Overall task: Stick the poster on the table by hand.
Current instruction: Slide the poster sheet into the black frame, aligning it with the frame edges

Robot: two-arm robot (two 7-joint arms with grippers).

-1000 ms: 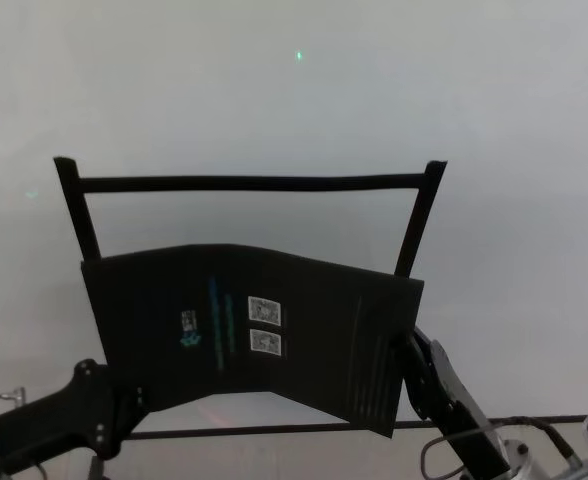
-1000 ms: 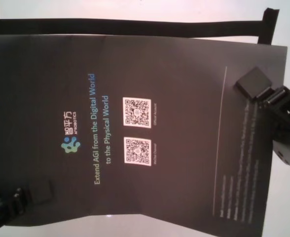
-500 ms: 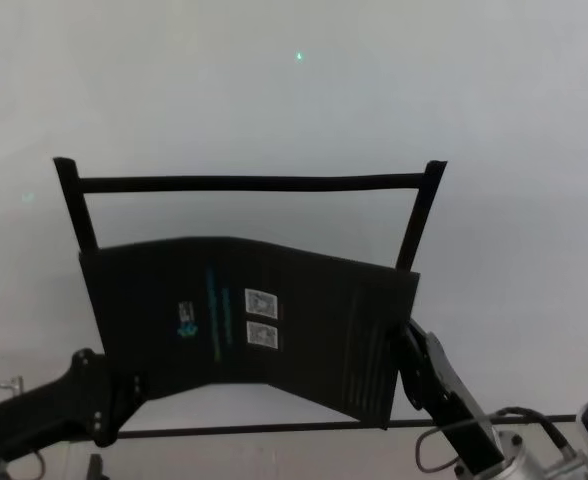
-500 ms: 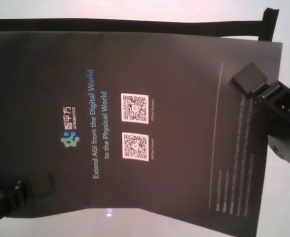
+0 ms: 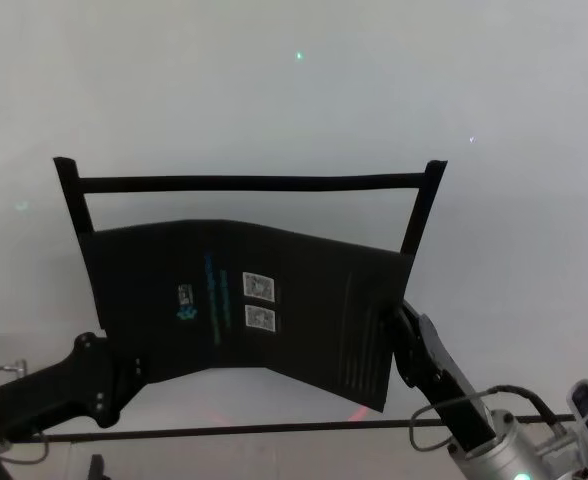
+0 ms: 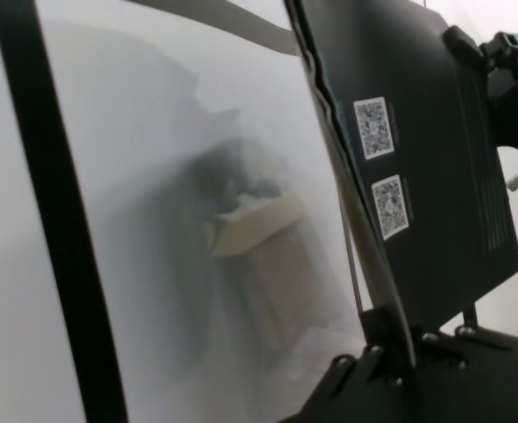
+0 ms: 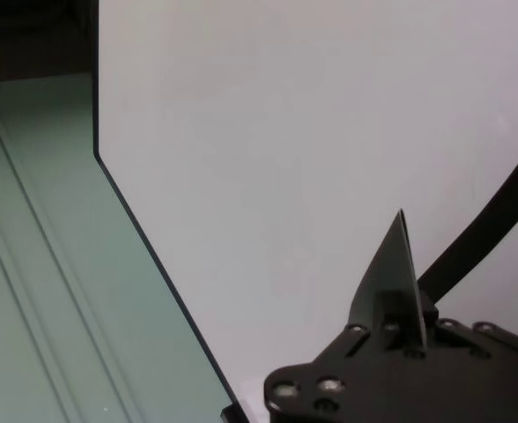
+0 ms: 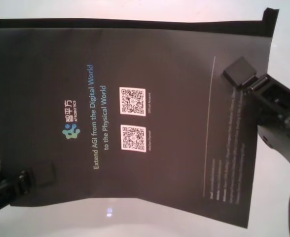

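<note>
The poster (image 8: 135,118) is held up above the table (image 5: 294,90) by both grippers, and everything else can be placed from it. Nearest to the robot, the table's thin dark near edge is seen running across just nearer than the poster's near edge. At the poster's near left corner the left gripper (image 8: 36,177) is clamped onto the sheet — one square pad (image 8: 45,174) is pressed flat on the printed face, and in the left wrist view the sheet's edge is seen pinched between the closed fingers. At the poster's right edge the right gripper (image 8: 243,79) is likewise closed on the paper, with a dark pad (image 8: 238,72) laid on the printed face near the far right corner; in the right wrist view the thin sheet is seen held edge-on between the fingers.

The sheet is not flat: a bend is seen at its near edge, with the right part dropped lower than the left. On the face, two QR codes (image 8: 132,100) are printed at the middle, the blue-green logo (image 8: 70,132) to their left, and fine lines of small text near the right edge.

Beyond the poster's far edge, the tape frame (image 5: 249,184) is marked on the table — its far bar lies just past the sheet, and its two side strips run back toward the poster's far corners.
</note>
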